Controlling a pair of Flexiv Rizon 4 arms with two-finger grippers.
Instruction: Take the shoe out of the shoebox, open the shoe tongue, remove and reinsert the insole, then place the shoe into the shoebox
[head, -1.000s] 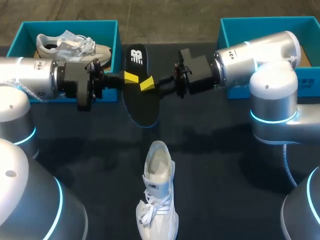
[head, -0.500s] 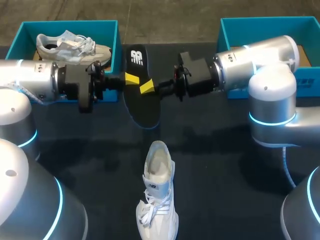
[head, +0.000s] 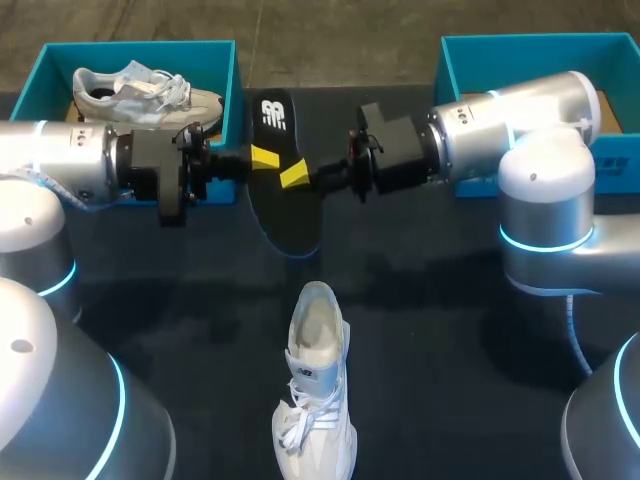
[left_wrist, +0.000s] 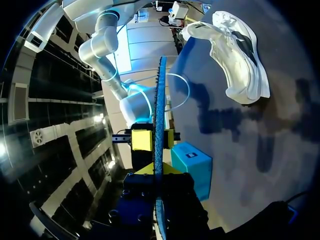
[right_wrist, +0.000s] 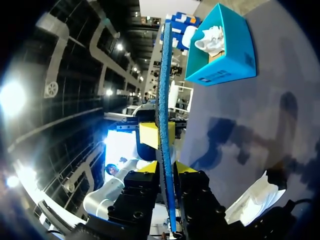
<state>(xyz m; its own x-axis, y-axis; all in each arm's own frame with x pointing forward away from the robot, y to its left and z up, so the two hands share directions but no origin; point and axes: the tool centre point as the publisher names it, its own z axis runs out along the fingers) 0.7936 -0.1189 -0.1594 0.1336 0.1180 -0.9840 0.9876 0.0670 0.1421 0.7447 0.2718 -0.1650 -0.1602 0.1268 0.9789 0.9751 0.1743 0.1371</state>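
Head view: the flat black foam insole (head: 283, 200) sat between my left gripper (head: 262, 157) and right gripper (head: 294, 176). Both arms were level, and each gripper was clamped on the insole. The white lace-up shoe (head: 315, 390) lay apart, nearer me.

Left wrist view: I saw the insole edge-on between the pinching fingers.

Right wrist view: likewise.

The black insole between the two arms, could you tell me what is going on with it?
Both grippers are shut on the black insole, the left gripper from one side and the right gripper from the other, holding it over the table. A white shoe lies on the table nearer the robot. A second shoe sits in the left shoebox.
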